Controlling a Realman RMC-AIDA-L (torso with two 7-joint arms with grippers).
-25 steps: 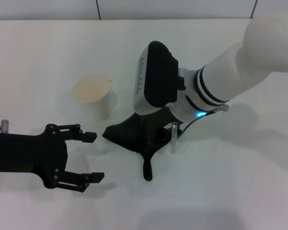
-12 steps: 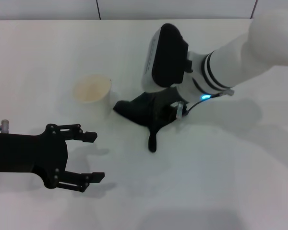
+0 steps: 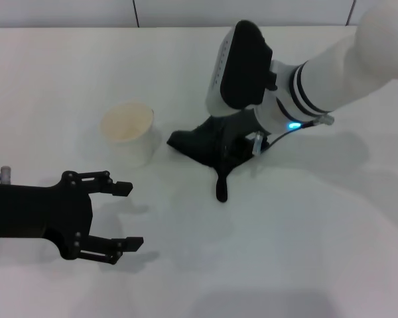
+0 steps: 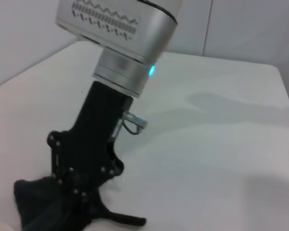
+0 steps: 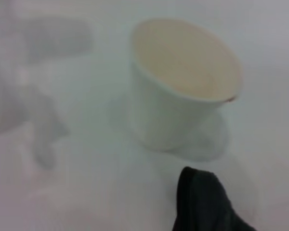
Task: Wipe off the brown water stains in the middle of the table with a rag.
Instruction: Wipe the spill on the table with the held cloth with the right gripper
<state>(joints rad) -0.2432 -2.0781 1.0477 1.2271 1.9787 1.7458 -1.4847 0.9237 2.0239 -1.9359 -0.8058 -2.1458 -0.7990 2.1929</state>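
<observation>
the right claw [image 3: 231,156] presses the black rag [image 3: 202,142] onto the worktop [image 3: 305,225]; no brown stain shows, so wiping looks nearly done. left claw [image 3: 123,215] gapes wide.

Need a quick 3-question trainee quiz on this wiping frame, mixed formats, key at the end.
1. True or false: the right gripper presses the black cloth rag onto the plain white table.
2. Multiple choice: the cream-white paper cup stands (A) upright, on the rag's robot-left side; (B) tipped over; (C) inside the left gripper.
3. Fill in: the left gripper's fingers are ____, holding nothing, near the table's front edge.

Key: 1 true; 2 A; 3 open. The brown stain is not visible in any view, so none of the questions asks about it.
</observation>
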